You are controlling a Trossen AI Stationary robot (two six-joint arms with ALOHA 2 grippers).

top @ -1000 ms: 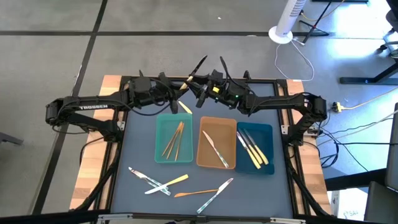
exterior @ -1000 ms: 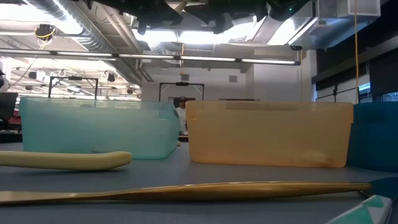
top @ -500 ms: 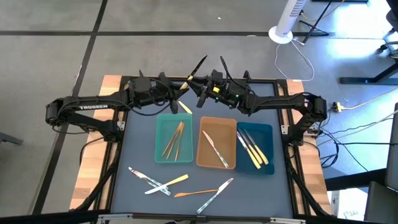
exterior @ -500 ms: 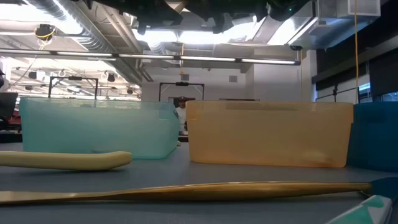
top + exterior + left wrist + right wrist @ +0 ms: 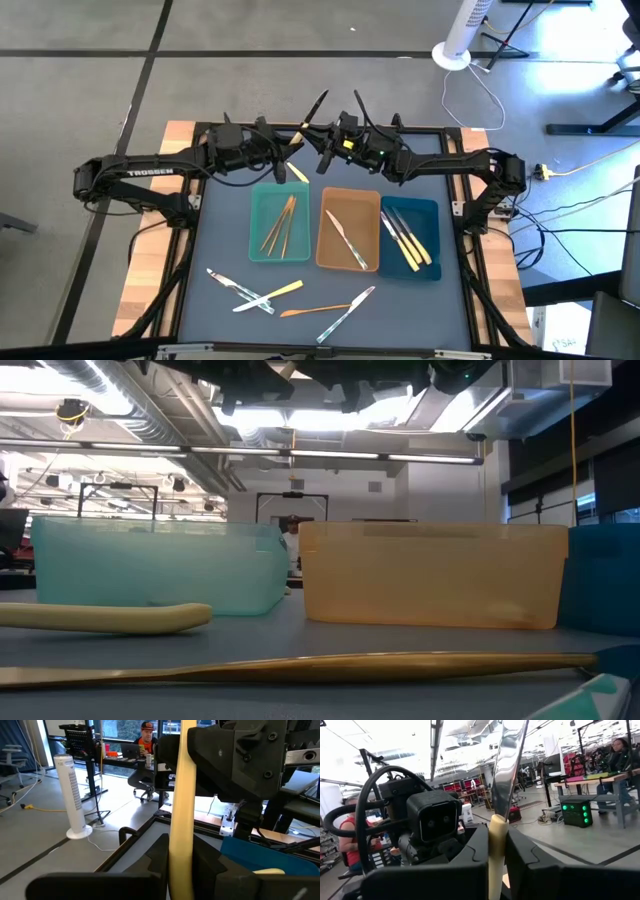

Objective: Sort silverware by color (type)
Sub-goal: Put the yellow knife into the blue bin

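- High view: the left gripper point(image 5: 290, 152) and the right gripper point(image 5: 318, 141) meet above the table's 12 o'clock edge. Both are clamped on one yellow-handled knife point(image 5: 308, 125), whose tip points toward 1 o'clock.
- Three trays sit in a row mid-table. The teal tray point(image 5: 257, 205) holds about three gold utensils point(image 5: 281, 226). The tan tray point(image 5: 368, 200) holds silver pieces point(image 5: 345, 240) (one or two, I cannot tell). The dark-blue tray point(image 5: 430, 212) holds three yellow-handled pieces point(image 5: 408, 240).
- About five loose utensils point(image 5: 290, 298) lie toward 6 o'clock, a mix of silver, gold and yellow-handled.
- The left arm point(image 5: 150, 172) bears the word "TROSSEN".
- Low view: the three trays stand behind one yellow handle point(image 5: 110, 618) and one long gold utensil point(image 5: 300, 665) lying on the table. The left gripper's fingers are in sight at the top edge.
- Left wrist view: its fingers point(image 5: 160, 852) press on the yellow handle. One white tower fan point(image 5: 70, 795) and one seated person point(image 5: 146, 740) show beyond.
- Right wrist view: its fingers point(image 5: 477, 847) pinch the handle just below the silver blade point(image 5: 509, 765). Two people point(image 5: 345, 835) are in the room behind.
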